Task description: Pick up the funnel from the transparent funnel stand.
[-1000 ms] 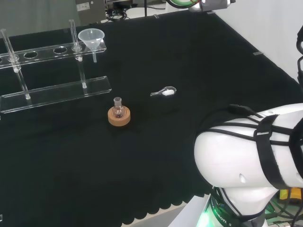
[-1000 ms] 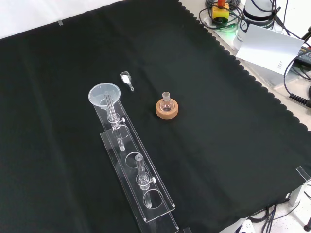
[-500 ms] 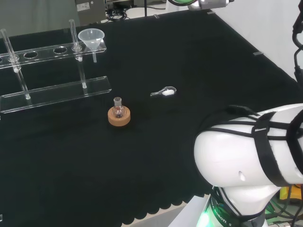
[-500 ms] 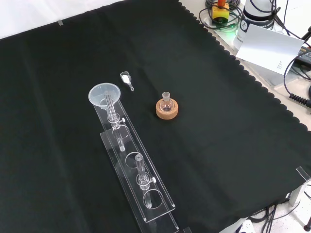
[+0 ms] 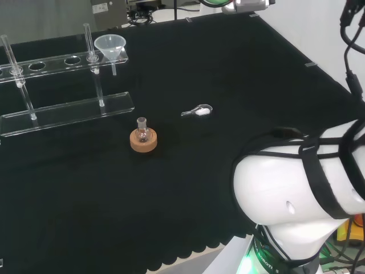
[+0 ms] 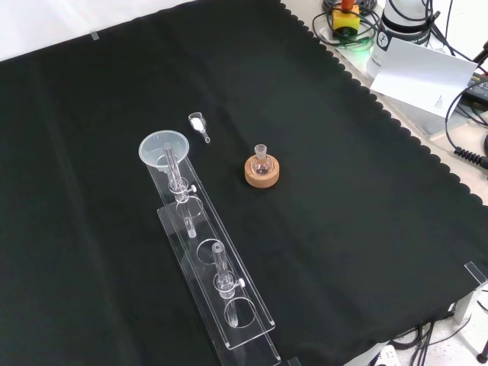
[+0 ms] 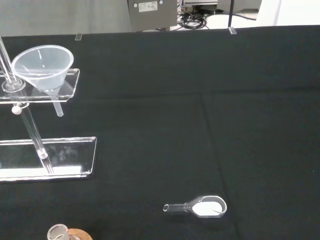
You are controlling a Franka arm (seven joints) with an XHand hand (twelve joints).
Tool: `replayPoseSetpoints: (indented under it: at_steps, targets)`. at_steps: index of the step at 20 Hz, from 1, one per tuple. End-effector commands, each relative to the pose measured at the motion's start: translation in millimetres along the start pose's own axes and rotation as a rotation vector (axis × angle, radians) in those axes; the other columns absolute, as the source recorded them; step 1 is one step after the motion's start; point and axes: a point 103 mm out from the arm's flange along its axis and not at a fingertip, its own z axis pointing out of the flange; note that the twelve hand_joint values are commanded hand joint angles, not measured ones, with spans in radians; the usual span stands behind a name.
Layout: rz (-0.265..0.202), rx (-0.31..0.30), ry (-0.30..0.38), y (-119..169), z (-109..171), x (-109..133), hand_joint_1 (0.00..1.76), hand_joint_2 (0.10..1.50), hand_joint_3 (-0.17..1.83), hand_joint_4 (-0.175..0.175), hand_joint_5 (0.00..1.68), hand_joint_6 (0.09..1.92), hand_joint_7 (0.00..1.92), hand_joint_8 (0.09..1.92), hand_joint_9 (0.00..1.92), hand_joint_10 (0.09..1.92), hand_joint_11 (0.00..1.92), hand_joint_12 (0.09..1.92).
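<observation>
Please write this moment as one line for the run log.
clear plastic funnel: seated in transparent funnel stand | hand: not seen | phase: approach

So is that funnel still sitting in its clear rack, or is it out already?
In. The funnel sits upright in the end hole of the transparent stand, its stem hanging below the top shelf.

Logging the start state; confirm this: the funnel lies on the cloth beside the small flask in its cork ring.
Not quite. The funnel does not lie on the cloth; it sits in the end hole of the transparent funnel stand, as the front view shows. The small flask does stand in its cork ring.
</observation>
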Motion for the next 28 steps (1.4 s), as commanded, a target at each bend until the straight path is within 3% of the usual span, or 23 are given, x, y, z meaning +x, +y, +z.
replayPoseSetpoints:
  at_steps: [1, 5, 13, 21, 28]
  targets:
    - [-0.065, 0.014, -0.017, 62.6, 15.2, 8.9, 0.1, 1.1, 0.36, 0.006, 0.25, 0.09, 0.19, 0.57, 0.28, 0.62, 0.06, 1.36]
    - [-0.12, 0.068, -0.027, 112.7, 22.0, 26.3, 0.22, 1.03, 0.31, 0.003, 0.29, 0.09, 0.26, 0.6, 0.35, 0.65, 0.07, 1.37]
    - [-0.218, 0.157, -0.055, 183.7, 48.0, 70.6, 0.31, 0.93, 0.26, -0.002, 0.24, 0.09, 0.24, 0.62, 0.34, 0.65, 0.05, 1.39]
    - [-0.298, 0.252, -0.098, 219.9, 65.2, 107.0, 0.39, 0.86, 0.21, -0.011, 0.19, 0.09, 0.16, 0.64, 0.29, 0.68, 0.04, 1.41]
    - [-0.35, 0.323, -0.132, 229.1, 100.0, 126.7, 0.42, 0.81, 0.18, -0.019, 0.15, 0.09, 0.09, 0.65, 0.27, 0.7, 0.09, 1.41]
